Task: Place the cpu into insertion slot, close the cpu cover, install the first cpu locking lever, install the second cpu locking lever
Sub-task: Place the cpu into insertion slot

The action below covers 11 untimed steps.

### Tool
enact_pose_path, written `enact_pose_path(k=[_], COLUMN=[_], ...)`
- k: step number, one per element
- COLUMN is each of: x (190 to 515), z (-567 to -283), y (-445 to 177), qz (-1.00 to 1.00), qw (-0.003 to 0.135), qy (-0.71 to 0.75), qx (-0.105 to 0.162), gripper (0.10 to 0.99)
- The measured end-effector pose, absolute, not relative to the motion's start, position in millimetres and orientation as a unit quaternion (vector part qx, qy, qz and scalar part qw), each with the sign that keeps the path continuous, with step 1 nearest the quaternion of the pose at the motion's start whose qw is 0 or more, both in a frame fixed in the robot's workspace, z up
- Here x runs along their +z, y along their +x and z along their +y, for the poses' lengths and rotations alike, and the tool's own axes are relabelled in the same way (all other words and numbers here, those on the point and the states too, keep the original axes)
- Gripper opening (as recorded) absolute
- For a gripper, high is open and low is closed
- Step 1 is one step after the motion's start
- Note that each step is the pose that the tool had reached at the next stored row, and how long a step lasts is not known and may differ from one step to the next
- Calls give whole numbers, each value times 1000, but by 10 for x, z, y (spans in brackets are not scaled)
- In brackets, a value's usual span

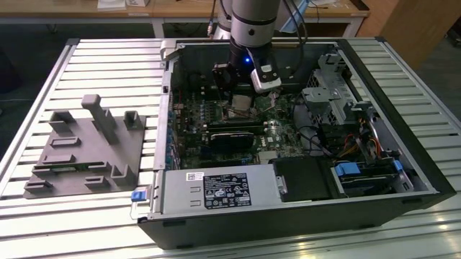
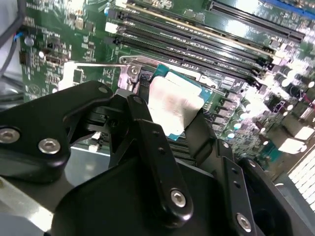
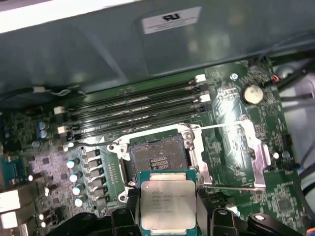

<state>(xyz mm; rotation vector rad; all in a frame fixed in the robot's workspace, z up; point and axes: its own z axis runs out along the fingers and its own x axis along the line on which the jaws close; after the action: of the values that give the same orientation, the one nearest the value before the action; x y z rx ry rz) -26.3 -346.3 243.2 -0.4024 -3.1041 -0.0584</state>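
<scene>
the cpu (image 3: 168, 204), a pale silver-beige square with a green edge, is clamped between the fingers of the gripper (image 3: 167, 196), close to the bare insertion slot (image 3: 156, 156) and not in it. the first wrist view shows the cpu cover (image 3: 257, 147) swung open beside the slot. the exterior view shows the arm reaching into the computer case (image 1: 288, 221).

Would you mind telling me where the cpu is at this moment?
In the first wrist view the cpu is clamped in the gripper, close to the empty insertion slot and not yet in it, with the memory slots beyond.
</scene>
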Motion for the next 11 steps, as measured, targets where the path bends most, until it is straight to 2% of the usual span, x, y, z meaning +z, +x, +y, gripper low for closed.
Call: enact_pose_path(k=[11], x=[2429], z=[-3463], y=[-263], qz=[-980], qw=[3], qy=[-201], qx=[-11], gripper=[541])
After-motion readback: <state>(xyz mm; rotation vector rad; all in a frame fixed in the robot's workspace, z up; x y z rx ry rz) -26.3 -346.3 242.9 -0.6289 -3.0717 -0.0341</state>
